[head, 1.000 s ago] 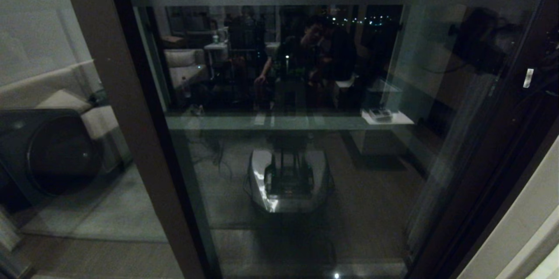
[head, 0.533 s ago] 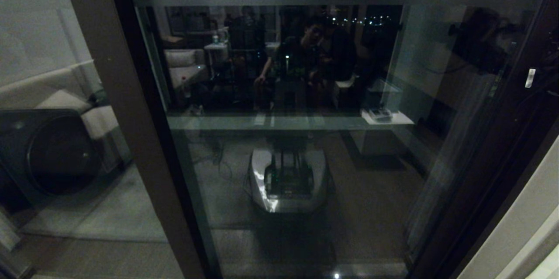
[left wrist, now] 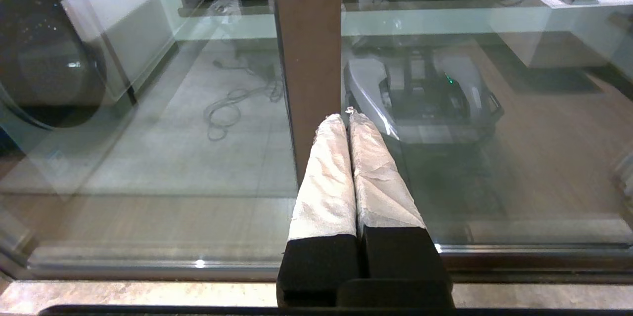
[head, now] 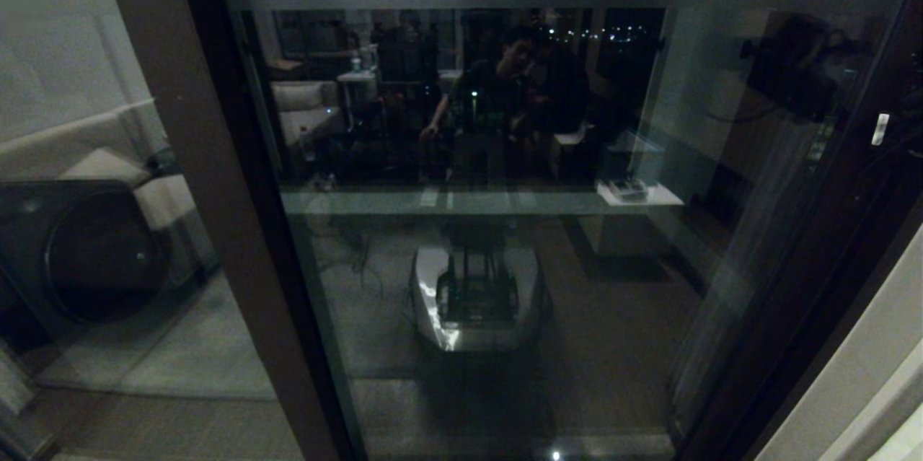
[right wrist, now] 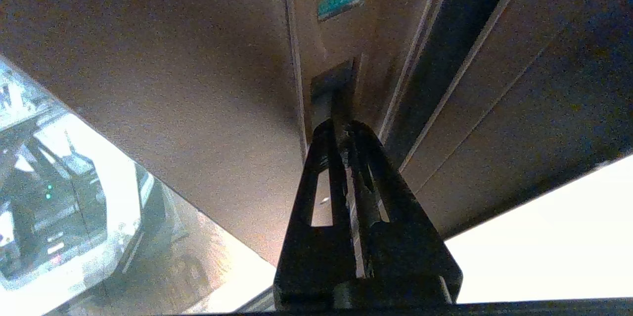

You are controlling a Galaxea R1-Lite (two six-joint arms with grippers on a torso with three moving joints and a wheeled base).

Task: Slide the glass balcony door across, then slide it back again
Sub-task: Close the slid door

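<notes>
A: What are you looking at right now?

B: Mostly the glass balcony door. It fills your head view, dark brown frame, frosted band across the top with small characters, and the room plus the robot's own base mirrored in the glass.

A: And the sofa side?

B: That's the fixed glass pane, out past the door's brown stile. Your left gripper sits low, pointing at that stile just ahead of its tips, padded fingers pressed together, holding nothing.

A: Right arm?

B: Your right gripper is up at the door's far stile. Its tips sit right at the slim recessed handle, fingers nearly together. A small green label sits beyond the handle.
</notes>
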